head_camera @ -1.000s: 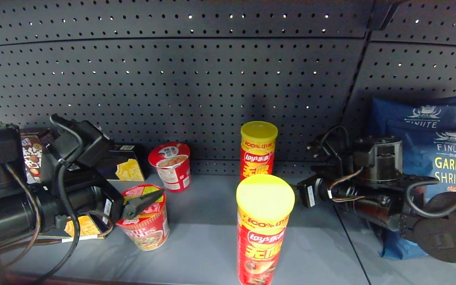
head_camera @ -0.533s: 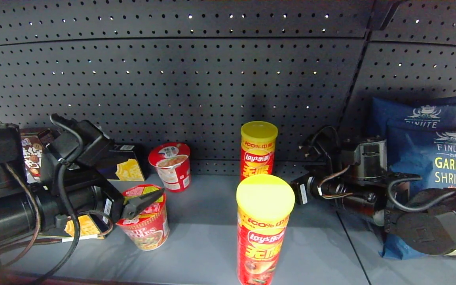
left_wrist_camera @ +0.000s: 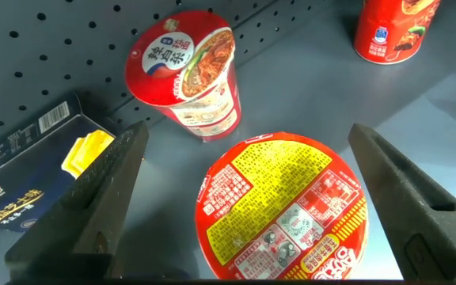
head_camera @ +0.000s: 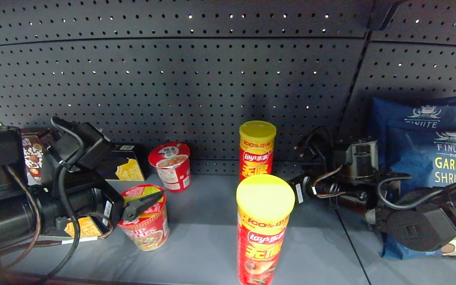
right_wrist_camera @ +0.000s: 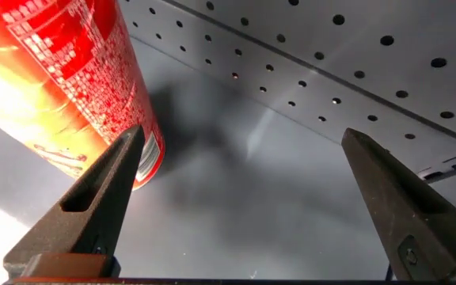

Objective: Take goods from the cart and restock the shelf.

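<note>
Left jaws apart astride the front noodle cup (left_wrist_camera: 283, 206), right jaws apart, now nearer the rear chip can (head_camera: 257, 148).

Matt metal pegboard (head_camera: 172, 79), glossy chip can (head_camera: 263, 241) & shiny plastic snack bags (head_camera: 445, 158).

On the shelf (head_camera: 204, 241), the front noodle cup (left_wrist_camera: 287, 210) sits under the left gripper (left_wrist_camera: 244, 150), between its two fingers. Past the fingertips stands the rear noodle cup (left_wrist_camera: 184, 71), with a flat box (left_wrist_camera: 30, 182) to its left against the pegboard wall (head_camera: 196, 87). The rear chips can (head_camera: 256, 152) stands just beside one finger of the right gripper (right_wrist_camera: 242, 136). The front chips can (head_camera: 263, 233) stands nearer the shelf edge, left of that gripper; snack bags (head_camera: 441, 158) lie to its right.
</note>
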`<state>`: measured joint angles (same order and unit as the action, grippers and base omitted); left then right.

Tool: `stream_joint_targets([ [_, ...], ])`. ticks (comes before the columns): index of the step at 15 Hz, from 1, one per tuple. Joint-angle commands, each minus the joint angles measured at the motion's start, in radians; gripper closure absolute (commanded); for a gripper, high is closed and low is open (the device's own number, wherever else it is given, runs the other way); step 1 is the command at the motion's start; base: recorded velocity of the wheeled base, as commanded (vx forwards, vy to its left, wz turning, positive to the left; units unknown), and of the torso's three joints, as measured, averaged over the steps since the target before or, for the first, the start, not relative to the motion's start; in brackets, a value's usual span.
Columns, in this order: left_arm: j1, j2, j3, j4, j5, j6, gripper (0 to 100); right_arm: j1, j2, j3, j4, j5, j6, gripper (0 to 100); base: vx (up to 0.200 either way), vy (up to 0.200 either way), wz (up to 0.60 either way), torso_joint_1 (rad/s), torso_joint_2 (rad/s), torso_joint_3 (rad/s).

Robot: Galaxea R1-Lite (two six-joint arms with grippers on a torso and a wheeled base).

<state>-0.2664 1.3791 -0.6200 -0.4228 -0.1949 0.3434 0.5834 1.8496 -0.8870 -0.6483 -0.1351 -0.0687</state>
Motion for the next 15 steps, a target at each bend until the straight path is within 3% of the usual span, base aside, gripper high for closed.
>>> stream_joint_targets([
  [1, -0.001, 0.001, 0.0, -0.001, 0.0, 0.0, 0, 0.0, 0.008, -0.001, -0.001, 0.0, 0.0, 0, 0.0, 0.0, 0.0, 0.0, 0.0, 0.0],
  [8, 0.001, 0.0, 0.006, -0.001, 0.0, 0.0, 0, 0.016, -0.004, 0.0, -0.001, -0.006, 0.003, 0, 0.0, 0.0, 0.0, 0.0, 0.0, 0.0],
  [12, 0.004, -0.038, 0.017, -0.001, 0.0, 0.0, 0, 0.004, -0.144, 0.02, 0.002, -0.011, 0.004, 0, 0.0, 0.0, 0.0, 0.0, 0.0, 0.0],
  [15, 0.018, -0.101, 0.013, 0.002, 0.003, 0.0, 0, -0.014, -0.306, 0.115, 0.002, -0.017, 0.003, 0, 0.0, 0.0, 0.0, 0.0, 0.0, 0.0],
])
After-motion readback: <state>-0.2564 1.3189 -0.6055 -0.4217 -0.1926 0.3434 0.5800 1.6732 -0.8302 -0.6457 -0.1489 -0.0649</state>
